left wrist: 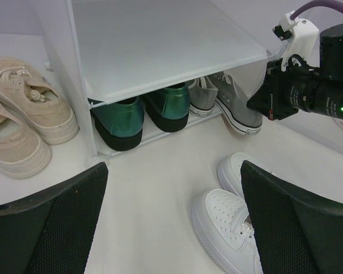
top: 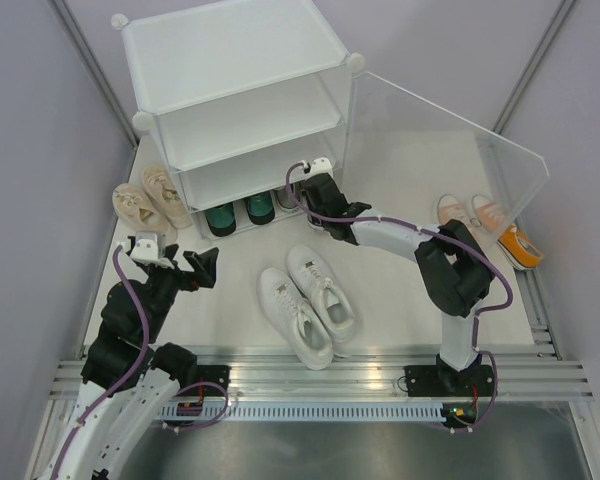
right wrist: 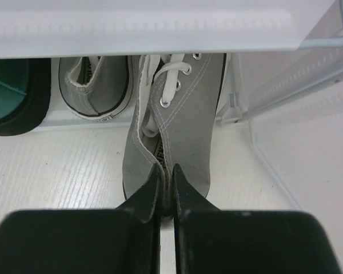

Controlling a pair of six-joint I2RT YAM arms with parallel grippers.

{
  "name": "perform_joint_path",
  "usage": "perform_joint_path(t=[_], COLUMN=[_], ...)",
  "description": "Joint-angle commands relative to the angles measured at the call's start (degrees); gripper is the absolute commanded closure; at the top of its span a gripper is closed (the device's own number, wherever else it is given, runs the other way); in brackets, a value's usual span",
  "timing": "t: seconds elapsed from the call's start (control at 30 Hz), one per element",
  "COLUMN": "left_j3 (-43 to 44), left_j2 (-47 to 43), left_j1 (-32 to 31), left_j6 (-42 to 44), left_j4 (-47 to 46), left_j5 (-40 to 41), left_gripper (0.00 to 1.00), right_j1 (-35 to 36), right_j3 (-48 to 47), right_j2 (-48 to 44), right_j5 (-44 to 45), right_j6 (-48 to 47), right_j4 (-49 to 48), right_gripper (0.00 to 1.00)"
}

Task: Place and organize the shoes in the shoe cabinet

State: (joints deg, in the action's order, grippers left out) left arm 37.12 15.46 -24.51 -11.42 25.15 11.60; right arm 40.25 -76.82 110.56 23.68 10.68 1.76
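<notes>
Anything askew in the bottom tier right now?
Yes: the grey sneaker pinched at its heel by the right gripper sits slanted. Its heel pokes out past the front of the shoe cabinet's bottom tier, while its mate sits straighter and deeper. It is not fully placed yet.

The top camera looked steeply down over the whole scene. The left wrist camera faced the cabinet (left wrist: 160, 51) from low and back. The right one sat close, both sharing the grey shoes (left wrist: 234, 108).
</notes>
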Motion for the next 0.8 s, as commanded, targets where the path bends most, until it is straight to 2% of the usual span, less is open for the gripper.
perform_joint_path(t=[0.0,0.3,0.6,0.77], left_j3=[-0.03,0.05,0.05,-0.03], left_j2=[0.36,0.62,1.06,1.15], left_j1=[-0.18,-0.18,-0.18,-0.18], left_j6=[1.93,1.93,2.1,2.19], left_j4=[-2.12,-2.03,-2.03,-2.03], left_j5=[-0.78,-0.43,-0.08,0.09], left_gripper=[0.0,0.0,0.0,0.0], right_j1=[-2.98,-3.6,-4.21,-4.3], right_j3=[-2.99,-3.16,-4.31,-2.12], right_j2=[1.41,2.9,5.63,3.79], right_j5=[5.85,7.79,8.14,6.65], right_j6=[-1.71,-9.44,-9.71,-8.92], right_j4=[-5.8,-12.56,-16.25,-18.45], right_gripper=[0.99,0.99,0.99,0.99])
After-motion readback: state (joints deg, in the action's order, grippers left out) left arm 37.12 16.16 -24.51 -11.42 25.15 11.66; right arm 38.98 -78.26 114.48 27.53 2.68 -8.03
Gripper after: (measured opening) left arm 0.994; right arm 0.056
